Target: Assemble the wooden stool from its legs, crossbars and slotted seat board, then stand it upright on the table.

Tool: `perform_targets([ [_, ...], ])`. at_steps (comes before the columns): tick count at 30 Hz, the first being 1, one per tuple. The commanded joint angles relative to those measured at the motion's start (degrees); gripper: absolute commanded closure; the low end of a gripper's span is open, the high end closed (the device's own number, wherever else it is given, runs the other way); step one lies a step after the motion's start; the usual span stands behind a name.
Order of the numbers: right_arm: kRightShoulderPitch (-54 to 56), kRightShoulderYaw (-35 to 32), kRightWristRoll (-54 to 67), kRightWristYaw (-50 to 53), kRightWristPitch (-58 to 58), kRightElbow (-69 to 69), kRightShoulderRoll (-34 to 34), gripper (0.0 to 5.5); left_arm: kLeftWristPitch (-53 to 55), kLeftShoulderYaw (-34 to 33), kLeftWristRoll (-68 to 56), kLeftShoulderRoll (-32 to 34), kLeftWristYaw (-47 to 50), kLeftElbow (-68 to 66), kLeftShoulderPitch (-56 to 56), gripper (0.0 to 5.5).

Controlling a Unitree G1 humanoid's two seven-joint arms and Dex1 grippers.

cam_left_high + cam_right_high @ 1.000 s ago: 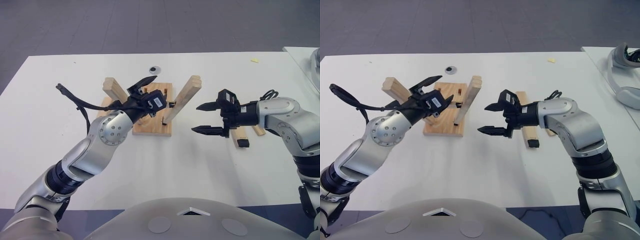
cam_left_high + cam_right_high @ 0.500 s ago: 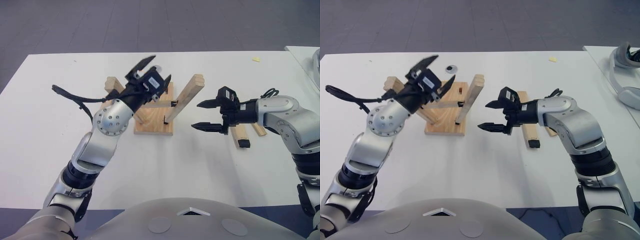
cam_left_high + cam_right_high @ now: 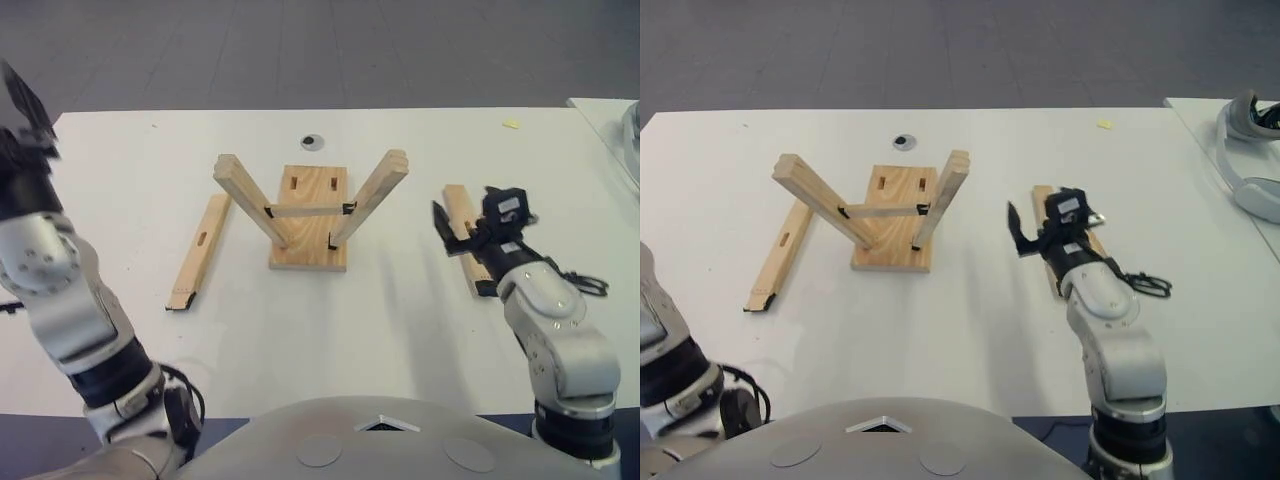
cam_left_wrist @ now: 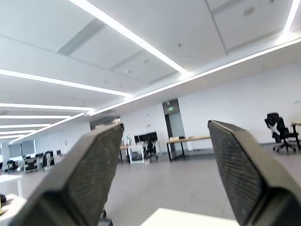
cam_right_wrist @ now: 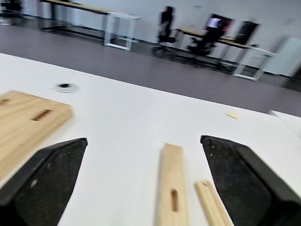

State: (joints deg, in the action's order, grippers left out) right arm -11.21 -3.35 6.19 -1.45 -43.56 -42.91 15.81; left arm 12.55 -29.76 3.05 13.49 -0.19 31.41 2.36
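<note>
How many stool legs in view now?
4: two legs slotted in the seat board, one leg lying left of it, one leg lying right of it by the right gripper.

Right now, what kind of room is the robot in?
Probably a big open office: rows of desks with office chairs, and long ceiling light strips. The robot works at a white table.

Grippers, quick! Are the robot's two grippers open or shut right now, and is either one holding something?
Left gripper: open, holding nothing.
Right gripper: open, holding nothing.
</note>
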Motion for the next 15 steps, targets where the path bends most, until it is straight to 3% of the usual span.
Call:
perform_targets([
  [1, -4.81, -2.12, -3.26, 7.60, 4.26, -0.26, -7.73, 1.00, -2.03, 3.98, 0.30, -1.91, -3.05, 2.94, -10.23, 2.20],
  [8, 5.92, -3.26, -4.02, 6.61, 9.58, 4.19, -7.68, 1.00, -6.50, 6.29, -0.34, -0.55, -2.63, -3.65, -6.71, 2.20],
  [10, 11.23, -0.26, -1.37, 3.75, 9.81, 6.48, -9.23, 1.00, -7.79, 13.22, 1.34, -1.58, -3.18, -8.11, 0.31, 2.20],
  [13, 18.04, 11.79, 6.32, -6.22, 5.85, 4.40, -11.16, 1.00, 4.24, 34.35, -3.22, -8.30, -13.05, -10.12, 8.37, 2.20],
  [15, 19.25, 15.41, 9.08, -8.34, 3.19, 2.96, -12.03, 1.00, 11.26, 46.64, -5.07, -12.65, -15.30, -6.71, 8.37, 2.20],
])
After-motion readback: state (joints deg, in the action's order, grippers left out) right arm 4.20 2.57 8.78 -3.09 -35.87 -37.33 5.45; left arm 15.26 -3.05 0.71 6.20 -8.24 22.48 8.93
